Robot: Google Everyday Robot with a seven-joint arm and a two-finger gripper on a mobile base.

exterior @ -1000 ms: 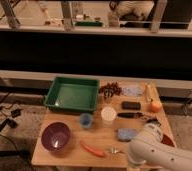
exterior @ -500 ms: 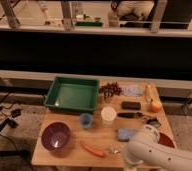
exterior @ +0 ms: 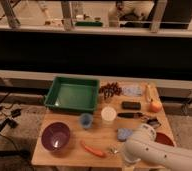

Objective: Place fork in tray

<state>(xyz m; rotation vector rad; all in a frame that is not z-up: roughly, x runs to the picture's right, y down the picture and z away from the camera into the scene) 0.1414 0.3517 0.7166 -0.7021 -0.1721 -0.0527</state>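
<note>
In the camera view, a wooden bench (exterior: 69, 150) is seen from above and in front, with a dark railing behind it. The green tray (exterior: 72, 93) is set at the bench's far left corner, and nothing can be made out inside it. The fork (exterior: 113, 149) is found lying flat on the bench near the front edge, well apart from the tray. It is placed just right of the orange carrot-shaped item (exterior: 93, 149) and just left of the white robot arm (exterior: 154, 152).

The arm is brought in from the lower right corner and is curved over the bench's front right part. The gripper (exterior: 124, 159) is located at the arm's low end, at the front edge of the bench and close beside the fork. It is largely covered by the arm's shell, but it is parted; it cannot be told whether the fork is touched.

A blue sponge (exterior: 123, 133) is seen just above the arm's end. A round purple bowl (exterior: 55, 137) is set at the front left. A small blue cup (exterior: 86, 120) and a white cup (exterior: 108, 114) are placed side by side near the middle. To their right a dark-handled utensil (exterior: 131, 115) is laid, with a black block (exterior: 131, 105) behind it and an orange fruit (exterior: 155, 106) at the right edge.
</note>
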